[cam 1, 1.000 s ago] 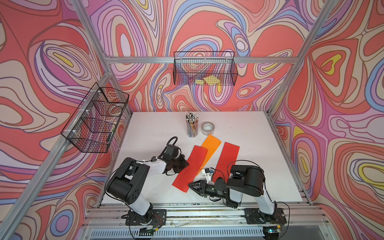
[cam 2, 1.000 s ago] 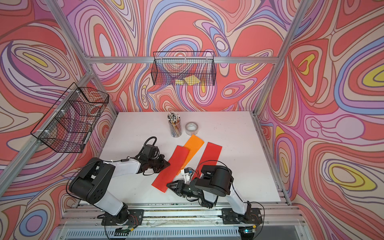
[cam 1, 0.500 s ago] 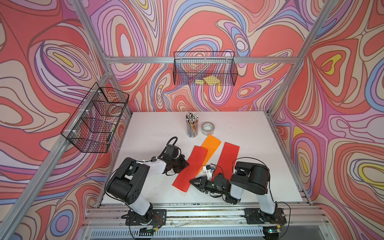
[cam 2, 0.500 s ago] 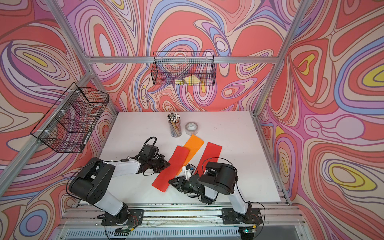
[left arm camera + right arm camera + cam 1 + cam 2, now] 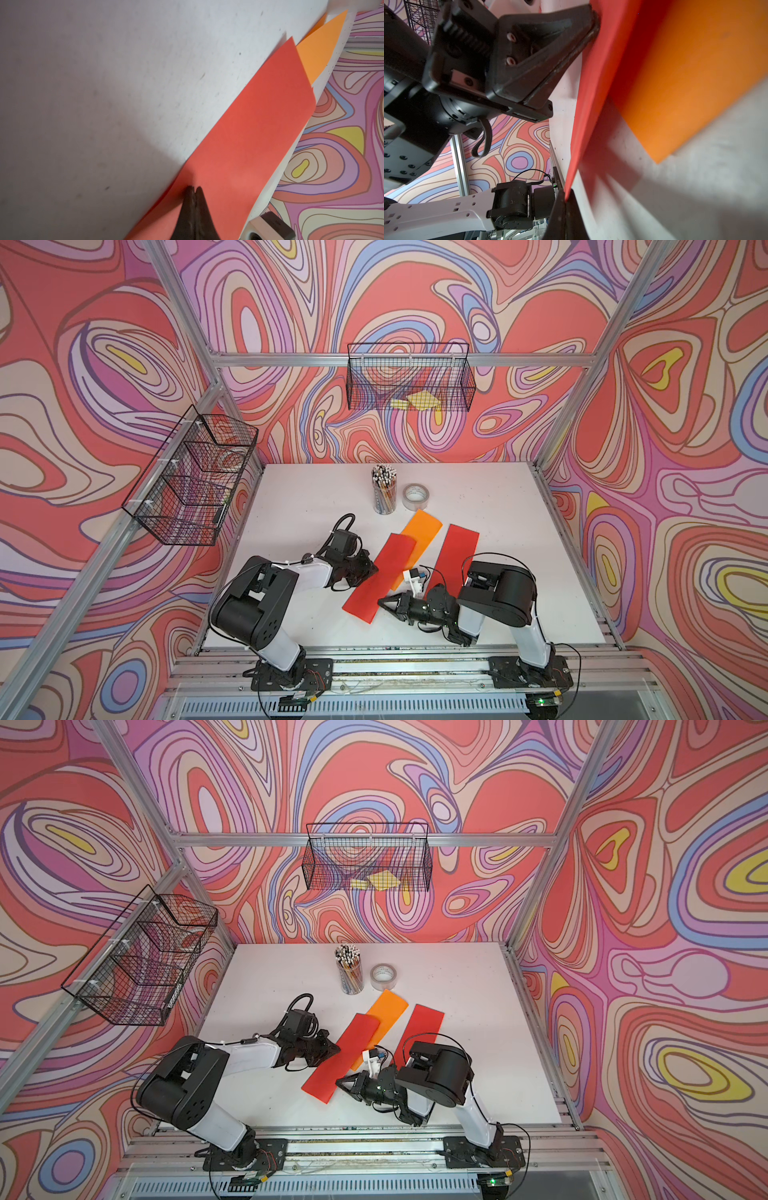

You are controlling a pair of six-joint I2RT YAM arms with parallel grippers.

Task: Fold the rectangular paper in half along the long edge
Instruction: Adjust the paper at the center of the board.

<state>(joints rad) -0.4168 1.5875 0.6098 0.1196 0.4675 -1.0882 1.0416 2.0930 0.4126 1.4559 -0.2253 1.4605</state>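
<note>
Red paper (image 5: 382, 572): laid near-centre on the tabletop (image 5: 311, 497), its far end overlapping an orange sheet (image 5: 424, 531).
Left gripper (image 5: 373, 568): clamped on the left long edge.
Right gripper (image 5: 380, 603): pinched on the near right corner.
Handling: judged light, floppy and easily creased; best taken by edges or corners.

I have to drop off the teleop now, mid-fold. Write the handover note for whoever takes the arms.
Left gripper: shut, tips against a long edge of the red paper; I cannot tell whether it pinches.
Right gripper: shut on that paper's near end, which is raised off the table.
The paper overlaps the orange sheet; a second red sheet lies apart.
Done: paper gripped, no finished fold visible.
Left: bring the long edges together, crease, release.
</note>
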